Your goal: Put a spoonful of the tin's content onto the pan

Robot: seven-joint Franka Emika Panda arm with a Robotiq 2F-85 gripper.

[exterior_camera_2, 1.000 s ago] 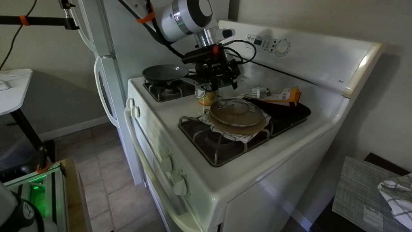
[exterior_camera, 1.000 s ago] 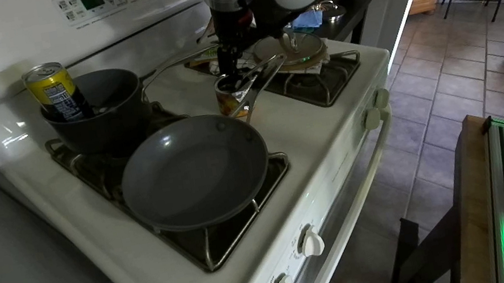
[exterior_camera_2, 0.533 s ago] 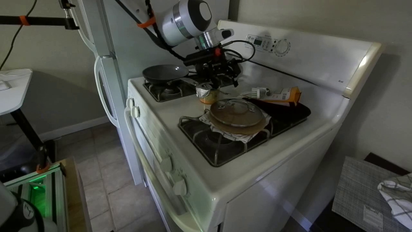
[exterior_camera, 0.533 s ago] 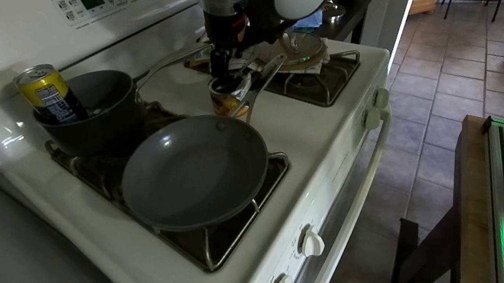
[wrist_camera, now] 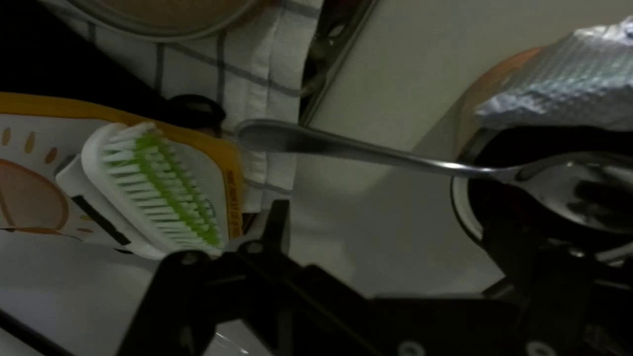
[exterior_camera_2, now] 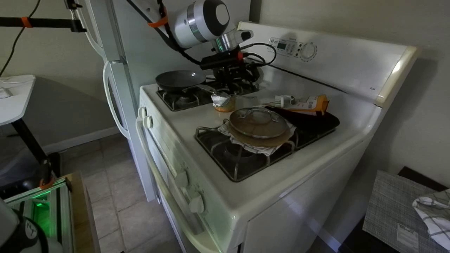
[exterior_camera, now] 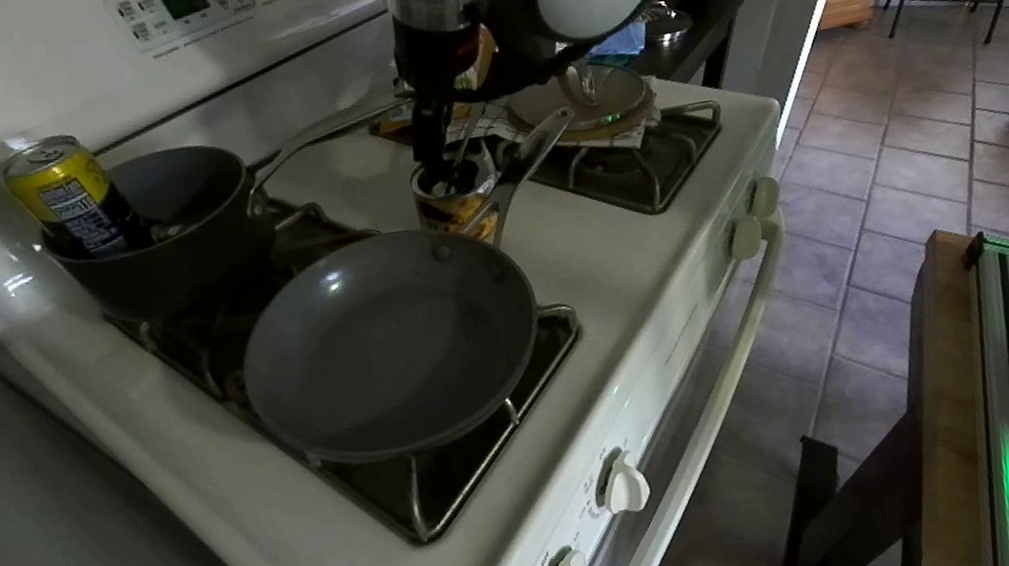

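Glossy stovetop (exterior_camera: 593,269): round pan (exterior_camera: 387,342), spoon (wrist_camera: 371,151) over tin (exterior_camera: 453,212) (foil (wrist_camera: 559,84) crinkled).

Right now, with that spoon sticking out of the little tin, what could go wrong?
The spoon has its handle jutting past the rim of the tin, so a clumsy grab might flip the spoon out. The end effector stands open, with one finger apparently at the tin's mouth; a careless move could tip the tin. In both exterior views the pan has its handle close to the tin; bumping it might shift the pan.
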